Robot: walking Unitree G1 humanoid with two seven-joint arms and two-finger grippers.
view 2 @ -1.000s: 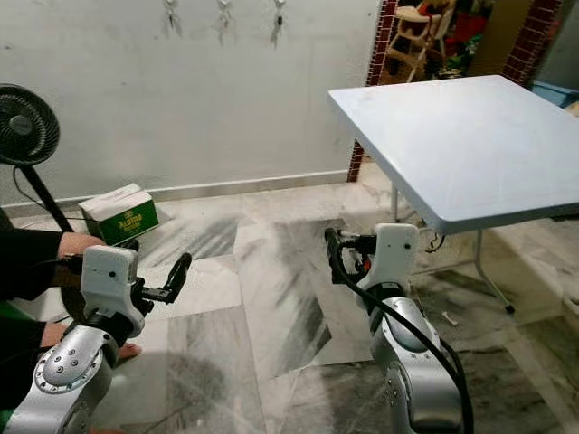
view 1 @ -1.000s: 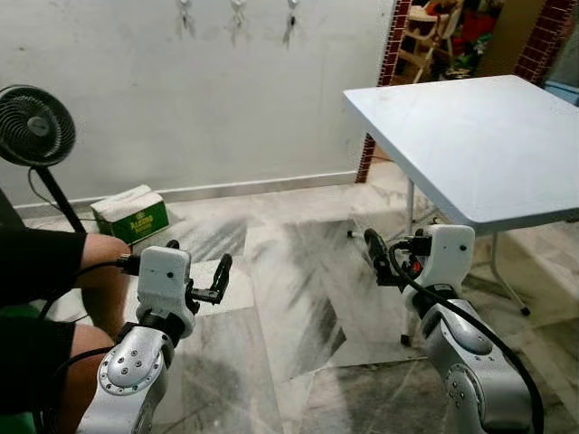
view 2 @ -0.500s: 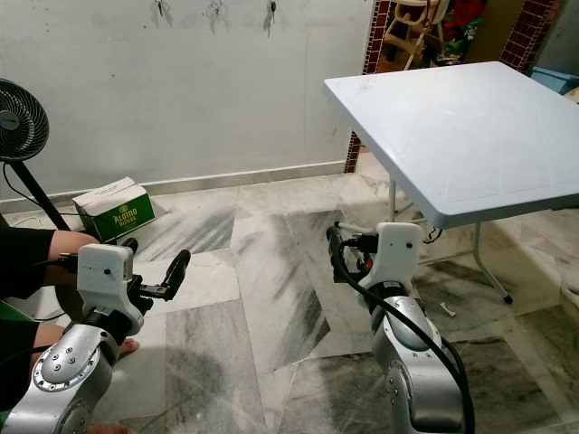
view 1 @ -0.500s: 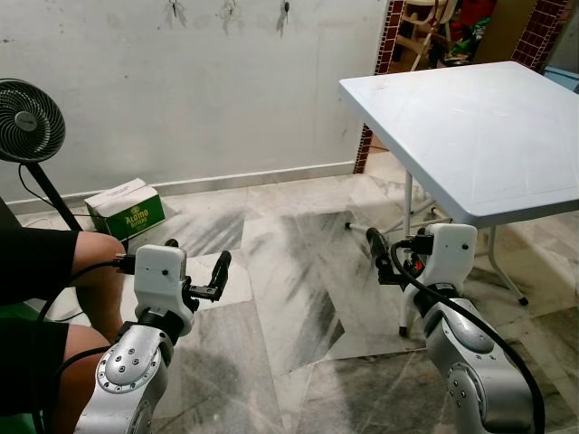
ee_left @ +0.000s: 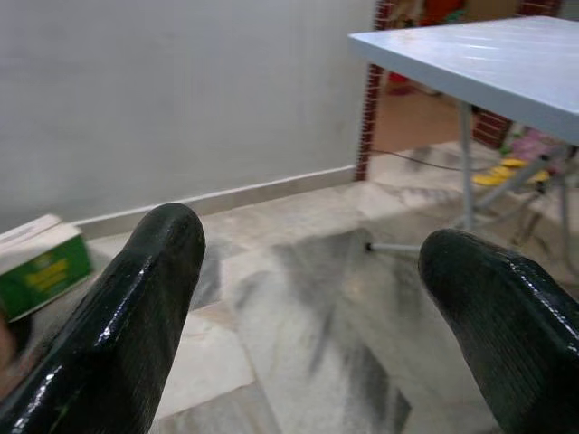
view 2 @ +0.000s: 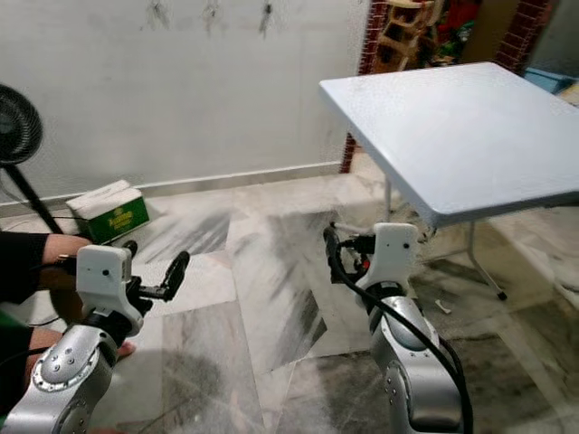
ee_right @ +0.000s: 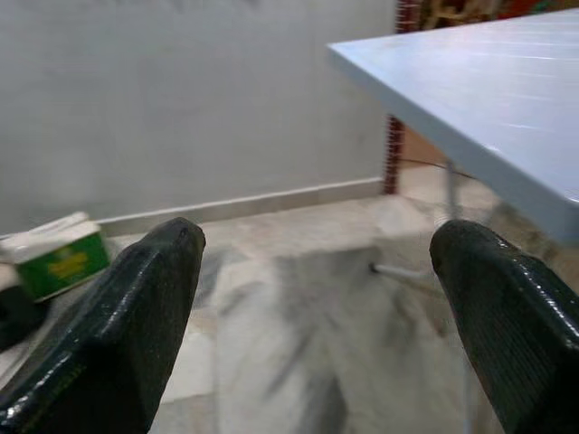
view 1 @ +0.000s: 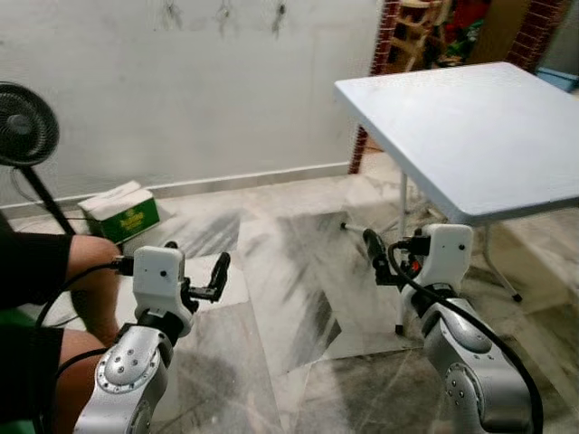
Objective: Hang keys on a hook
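Grey wall (view 1: 181,99) fills the upper left of the head views, with marble floor (view 1: 289,271) below it and a white worktop (view 1: 470,136) at the upper right. A fan (view 1: 25,136) stands at the left edge, a green box (view 1: 119,213) lies by the skirting, and a person's leg (view 1: 90,271) sits at the lower left.

My left pincer (view 1: 217,276) is at the lower left and my right pincer (view 1: 373,253) at lower centre right. Both are spread wide with bare floor between the fingers, as the wrist views show, and neither has hold of anything.

Three small dark shapes, which I take to be the hooks (view 1: 223,13), sit high on the wall at the top edge. I can't find the keys anywhere, not on the worktop's visible part nor on the floor.

The main risk, I judge, is walking with both arms forward: the right arm is near the worktop's leg (view 1: 403,235) and could knock it, and the left is close to the person's leg. The hooks look high, so reaching them may be a stretch.

The frames are softly blurred. I can't tell if anything hangs on the hooks. The worktop's far right side is cut off.
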